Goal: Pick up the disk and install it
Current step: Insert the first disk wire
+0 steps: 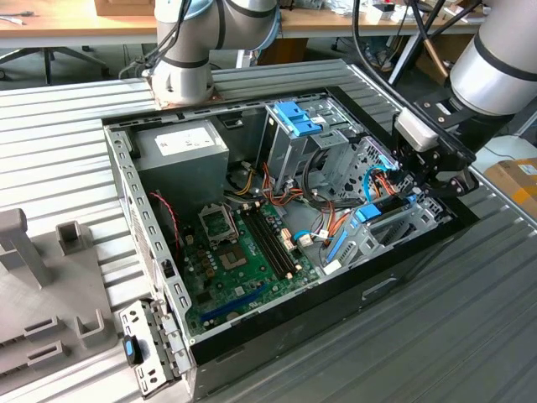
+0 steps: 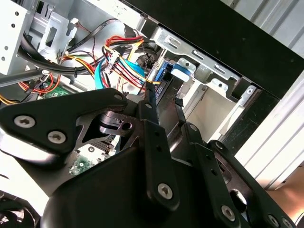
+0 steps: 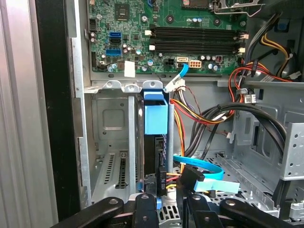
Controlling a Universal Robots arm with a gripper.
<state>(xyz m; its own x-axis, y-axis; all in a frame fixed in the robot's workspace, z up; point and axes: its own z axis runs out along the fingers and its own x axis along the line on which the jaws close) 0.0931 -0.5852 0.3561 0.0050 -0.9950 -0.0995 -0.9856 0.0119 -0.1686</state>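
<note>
The disk (image 3: 156,116) stands on edge in a slot of the silver drive bay (image 3: 111,128), its blue end tab at the far end beside the motherboard. In the exterior view the disk (image 1: 370,212) sits low in the bay at the case's right corner. My gripper (image 3: 167,199) is at the disk's near end with one finger (image 3: 145,211) on each flat side. It is part open. In the second wrist view the gripper (image 2: 164,97) points down into the bay toward the blue tab (image 2: 183,71).
Red, yellow and black cables (image 3: 209,118) and a blue flat cable (image 3: 199,167) crowd the side of the slot. A tall silver cage with a blue clip (image 1: 295,117) stands behind the bay. The black case wall (image 1: 403,281) runs close by. Grey fixtures (image 1: 50,277) lie at the exterior view's left.
</note>
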